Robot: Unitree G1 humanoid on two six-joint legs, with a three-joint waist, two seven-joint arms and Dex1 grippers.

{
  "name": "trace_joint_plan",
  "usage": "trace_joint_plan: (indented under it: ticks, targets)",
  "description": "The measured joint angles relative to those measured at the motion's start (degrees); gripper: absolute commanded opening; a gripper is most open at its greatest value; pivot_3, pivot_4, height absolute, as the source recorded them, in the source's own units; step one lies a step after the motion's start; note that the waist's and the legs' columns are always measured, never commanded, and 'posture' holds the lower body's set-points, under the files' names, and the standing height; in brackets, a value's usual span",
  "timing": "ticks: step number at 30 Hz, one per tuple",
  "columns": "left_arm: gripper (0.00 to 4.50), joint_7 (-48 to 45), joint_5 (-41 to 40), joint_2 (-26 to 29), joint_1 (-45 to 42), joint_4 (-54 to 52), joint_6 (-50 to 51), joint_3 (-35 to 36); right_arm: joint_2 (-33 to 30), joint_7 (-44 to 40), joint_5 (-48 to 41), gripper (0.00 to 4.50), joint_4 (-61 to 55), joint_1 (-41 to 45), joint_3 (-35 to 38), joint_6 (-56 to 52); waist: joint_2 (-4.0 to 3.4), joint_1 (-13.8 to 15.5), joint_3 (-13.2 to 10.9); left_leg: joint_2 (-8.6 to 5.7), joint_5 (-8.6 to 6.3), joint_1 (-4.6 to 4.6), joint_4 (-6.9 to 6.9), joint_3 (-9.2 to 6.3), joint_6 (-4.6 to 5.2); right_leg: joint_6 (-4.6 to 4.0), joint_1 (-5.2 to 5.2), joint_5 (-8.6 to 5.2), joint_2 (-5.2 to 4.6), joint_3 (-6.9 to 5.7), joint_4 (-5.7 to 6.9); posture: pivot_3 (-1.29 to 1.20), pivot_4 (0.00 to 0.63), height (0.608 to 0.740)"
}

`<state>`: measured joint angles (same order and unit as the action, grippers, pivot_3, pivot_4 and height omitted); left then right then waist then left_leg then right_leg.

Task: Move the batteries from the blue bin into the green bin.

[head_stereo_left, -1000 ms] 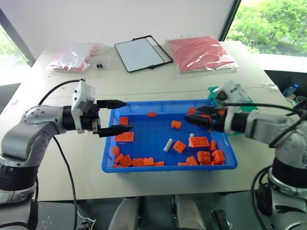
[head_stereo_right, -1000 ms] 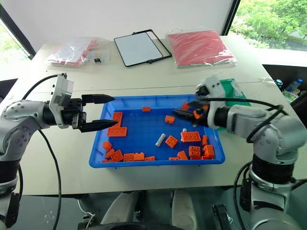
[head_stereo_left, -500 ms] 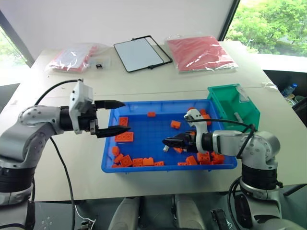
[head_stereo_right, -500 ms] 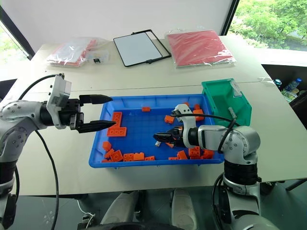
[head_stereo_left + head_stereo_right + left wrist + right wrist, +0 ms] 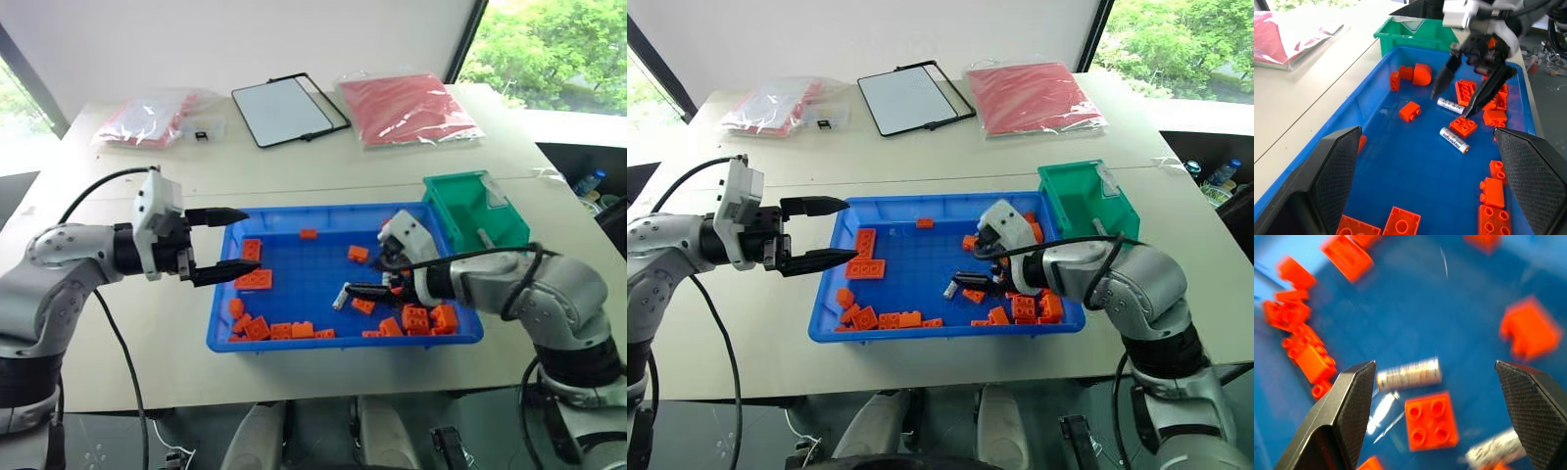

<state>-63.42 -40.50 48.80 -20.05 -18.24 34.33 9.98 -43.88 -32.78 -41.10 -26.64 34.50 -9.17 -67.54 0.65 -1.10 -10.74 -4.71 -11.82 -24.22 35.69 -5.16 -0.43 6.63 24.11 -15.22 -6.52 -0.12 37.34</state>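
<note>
Silver-grey batteries [image 5: 1454,140] and orange bricks [image 5: 254,280] lie in the bright-blue bin [image 5: 294,338], beside the green bin [image 5: 454,211].

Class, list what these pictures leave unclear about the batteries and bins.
- Green bin: in the eye views its walls hide most of the floor, so its contents are uncertain.
- Battery count: the right pincer and bricks cover part of the blue bin.
- Second battery: blurred and cut off in the right wrist view.

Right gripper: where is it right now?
In the left eye view the right gripper sits open inside the blue bin, right of centre, over two batteries and an orange brick, with the green bin behind it.
</note>
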Motion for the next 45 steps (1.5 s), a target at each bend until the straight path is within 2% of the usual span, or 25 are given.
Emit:
trace_joint_plan:
  ticks: [4, 6, 9, 14, 19, 24, 30, 33, 39, 43, 45]
  targets:
    - [4.50, 0.24, 0.02, -0.52, -0.36, 0.16, -0.08, -0.08, -4.45, -17.07, 11.69, 3.97, 5.33, 6.00, -9.58, 21.10, 0.03, 0.05, 0.00, 0.05, -0.02, 0.00, 0.02, 0.03, 0.01, 0.01, -0.02, 0.01, 0.05, -0.01, -0.04, 0.00, 0.150, 0.735]
    - [4.50, 0.29, 0.06, -0.63, -0.53, 0.26, -0.18, -0.10, -4.65, -23.82, 15.66, 3.97, 7.86, 7.95, -13.05, 28.97, 0.03, 0.01, 0.00, 0.06, -0.02, 0.00, 0.03, 0.04, 0.00, 0.02, -0.03, 0.01, 0.05, 0.00, -0.05, 0.00, 0.150, 0.735]
    - [4.50, 0.60, 0.16, -0.98, -1.16, 0.50, -0.31, -0.22, -3.19, -35.52, 23.26, 3.97, 15.54, 12.55, -19.27, 43.33, 0.03, -0.05, -0.01, 0.07, -0.02, 0.01, 0.06, 0.05, 0.00, 0.03, -0.02, 0.03, 0.07, 0.00, -0.05, 0.00, 0.150, 0.735]
    - [4.50, 1.29, 0.19, -1.37, -1.42, 0.43, -0.32, -0.18, -0.23, -46.87, 32.48, 3.97, 26.85, 15.12, -24.32, 62.13, 0.06, 0.18, -0.03, 0.07, -0.03, 0.00, 0.08, 0.03, -0.03, 0.02, -0.02, 0.04, 0.07, 0.01, -0.05, 0.00, 0.150, 0.735]
    - [4.50, 1.89, 0.04, -1.33, -0.75, -0.22, -0.19, 0.20, 4.54, -49.73, 37.71, 3.97, 35.72, 15.79, -24.87, 71.21, 0.06, 0.09, -0.03, 0.08, -0.04, 0.00, 0.11, 0.01, -0.04, -0.02, -0.01, 0.09, 0.08, 0.02, -0.04, 0.00, 0.150, 0.735]
    - [4.50, 2.89, -0.23, -1.18, 0.94, -2.21, 0.15, 1.12, 9.71, -48.68, 42.56, 3.97, 44.33, 16.08, -24.89, 77.74, 0.06, 0.03, -0.03, 0.10, -0.03, 0.00, 0.09, 0.01, -0.06, -0.06, 0.03, 0.11, 0.11, 0.04, -0.01, 0.00, 0.150, 0.735]
    - [4.50, 3.82, -0.97, -0.54, 1.63, -2.80, 0.39, 2.35, 12.15, -48.02, 45.55, 3.97, 50.63, 17.21, -24.74, 85.76, 0.06, 0.10, -0.03, 0.10, -0.04, 0.08, 0.10, 0.01, -0.07, -0.06, -0.06, 0.12, 0.11, 0.04, -0.02, 0.00, 0.150, 0.735]
    - [4.50, 3.89, -1.30, -0.54, 1.63, -2.82, 0.40, 2.34, 12.80, -47.96, 46.15, 3.18, 52.09, 17.58, -24.56, 87.24, 0.07, 0.08, -0.03, 0.10, -0.04, 0.17, 0.10, 0.01, -0.07, -0.07, -0.13, 0.12, 0.13, 0.04, -0.02, 0.00, 0.150, 0.735]
    - [4.50, 3.83, -1.37, -0.51, 1.60, -2.79, 0.39, 2.28, 13.51, -49.01, 45.32, 0.15, 49.91, 15.72, -23.22, 80.34, 0.06, 0.11, -0.03, 0.10, -0.04, 0.17, 0.07, 0.00, -0.07, -0.07, -0.11, 0.12, 0.13, 0.05, -0.01, 0.00, 0.150, 0.735]
    - [4.50, 3.70, -1.27, -0.53, 1.13, -2.58, 0.29, 1.98, 12.88, -48.77, 41.64, 0.15, 41.43, 13.45, -19.17, 69.17, 0.05, 0.17, -0.04, 0.10, -0.04, 0.16, 0.06, 0.00, -0.07, -0.07, -0.08, 0.12, 0.12, 0.07, 0.00, 0.00, 0.150, 0.735]
    - [4.50, 3.58, -1.22, -0.58, 0.71, -2.17, 0.18, 1.66, 11.29, -46.57, 38.59, 0.15, 34.01, 12.72, -14.76, 59.60, 0.04, 0.31, -0.04, 0.10, -0.04, 0.12, 0.06, -0.01, -0.07, -0.07, -0.05, 0.12, 0.11, 0.08, 0.00, 0.00, 0.150, 0.735]
